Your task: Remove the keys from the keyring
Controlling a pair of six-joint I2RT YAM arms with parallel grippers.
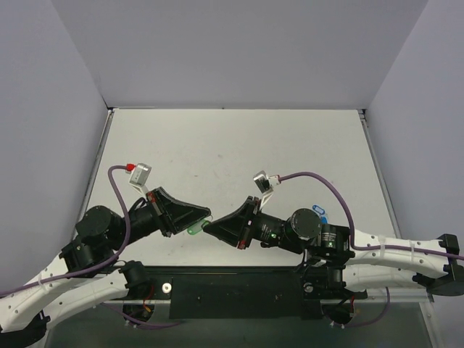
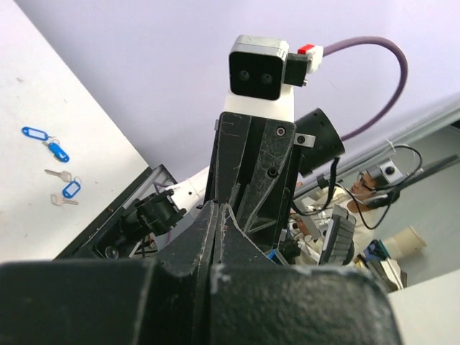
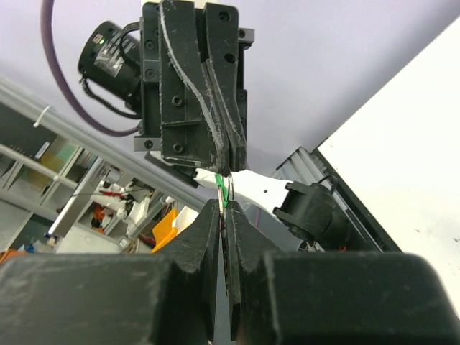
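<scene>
I have both arms meeting tip to tip high over the worktop (image 1: 239,145), at about 6 o'clock from its middle, with the left claw (image 1: 206,217) coming in from 9 o'clock and the right claw (image 1: 208,226) from 3 o'clock. Both claws are pressed together, and in the right wrist view a thin green sliver with a bit of silver beside it runs from the left claw's closed tips down into my right claw's closed fingers, so I read both as clamped on the keys, held up off the surface. From above, the green piece (image 1: 194,230) pokes out at 7 o'clock from where the tips meet. The keyring is too thin for me to pick out, and I cannot tell which claw has metal and which has plastic. My judgement is that the set is lifted and gripped from both sides but nothing is off the ring yet, so the working apart is all left to do. A blue-tagged key (image 1: 317,210) lies at 4 o'clock by the right arm. I can read no brand or writing anywhere; the tag labels are too small
</scene>
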